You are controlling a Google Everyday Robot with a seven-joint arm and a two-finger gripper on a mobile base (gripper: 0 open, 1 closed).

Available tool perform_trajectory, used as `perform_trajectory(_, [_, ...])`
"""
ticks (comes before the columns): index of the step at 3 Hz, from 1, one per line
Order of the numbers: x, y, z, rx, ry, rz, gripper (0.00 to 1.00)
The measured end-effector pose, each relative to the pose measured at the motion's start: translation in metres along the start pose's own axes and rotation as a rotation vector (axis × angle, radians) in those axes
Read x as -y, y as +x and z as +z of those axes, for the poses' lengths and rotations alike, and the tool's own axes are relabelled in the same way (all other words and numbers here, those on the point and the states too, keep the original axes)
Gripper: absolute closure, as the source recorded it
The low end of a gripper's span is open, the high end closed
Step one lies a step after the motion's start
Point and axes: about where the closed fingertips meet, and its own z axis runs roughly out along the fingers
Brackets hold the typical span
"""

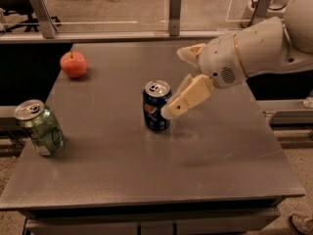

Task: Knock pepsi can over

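Camera view: the pepsi can (156, 106) stands upright near the centre of the grey table (220, 155), silver top up and logo facing the lower edge of the frame. The gripper (175, 107) reaches in from the upper right of the frame, angled down and to the left. Its tip sits at the can's right side, level with the upper half. Contact cannot be confirmed, but the gripper is open. A green can (40, 129) stands upright at the left edge of the table. A red apple (74, 64) rests at the upper left corner.
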Motion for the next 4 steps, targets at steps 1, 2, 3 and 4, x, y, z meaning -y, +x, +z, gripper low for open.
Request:
perform_trajectory(1, [-0.014, 0.015, 0.025, 0.13, -0.119, 0.099, 0.0])
perform_trajectory(2, [-0.015, 0.012, 0.028, 0.156, -0.135, 0.112, 0.0])
perform_trajectory(3, [-0.016, 0.009, 0.03, 0.194, -0.132, 0.092, 0.0])
perform_trajectory(4, [-0.011, 0.006, 0.041, 0.314, -0.124, 0.044, 0.0])
